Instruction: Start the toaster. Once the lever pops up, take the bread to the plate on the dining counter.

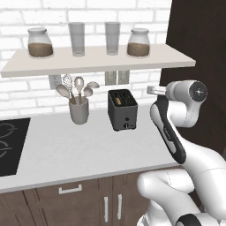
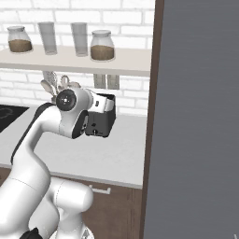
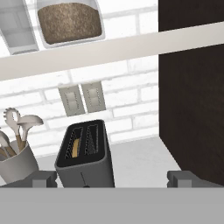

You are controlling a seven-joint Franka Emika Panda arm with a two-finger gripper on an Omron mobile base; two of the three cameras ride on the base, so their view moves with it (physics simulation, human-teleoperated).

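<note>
Toaster (image 1: 122,109) sat on the pale desk (image 1: 66,150) against the white brick wall, at about twelve o'clock from my base, with the grey utensil cup (image 1: 79,110) just beside it at its nine o'clock. I could see the small knob low on its front face in the left base view. Through the hand view I looked down onto its two slots, and a golden-brown edge of the bread (image 3: 76,148) showed inside the left slot, sunk below the top. The robot's jaws (image 3: 113,178) stood fully released, their two tips spread wide at the bottom of that view, one on either side of the toaster's lower body and gripping nothing. I could not tell whether they touched it. In the left base view the arm's wrist hung above the desk at the toaster's three o'clock, apart from it. A shelf (image 1: 92,59) ran above the toaster, carrying two jars (image 1: 40,43) of brown grains and two clear glasses (image 1: 77,39). A dark tall cabinet (image 1: 198,44) rose at three o'clock, and a black cooktop (image 1: 11,143) lay at nine o'clock.
</note>
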